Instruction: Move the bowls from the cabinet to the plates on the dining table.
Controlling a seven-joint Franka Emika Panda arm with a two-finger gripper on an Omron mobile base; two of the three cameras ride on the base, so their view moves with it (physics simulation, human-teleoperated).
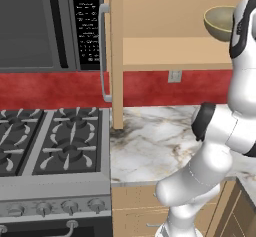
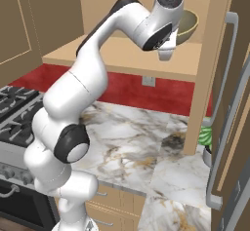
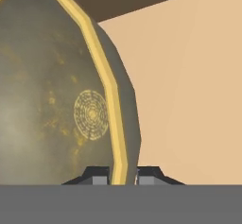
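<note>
Bowl (image 3: 56, 105), olive with yellowish rim, pinched at its rim by the closed tool (image 3: 124, 175), one finger each side, for lifting off the cabinet shelf (image 2: 122, 54).

Bowl (image 3: 56, 105) glazed ceramic, speckled; cabinet (image 1: 165, 51) matt wood.

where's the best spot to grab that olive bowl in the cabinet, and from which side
By the rim. The olive bowl is deep and its body too wide to span, but its thin yellowish wall fits between two fingers, one inside and one outside. Come in from the open front of the cabinet, as the claw does now, shut astride the rim.
</note>
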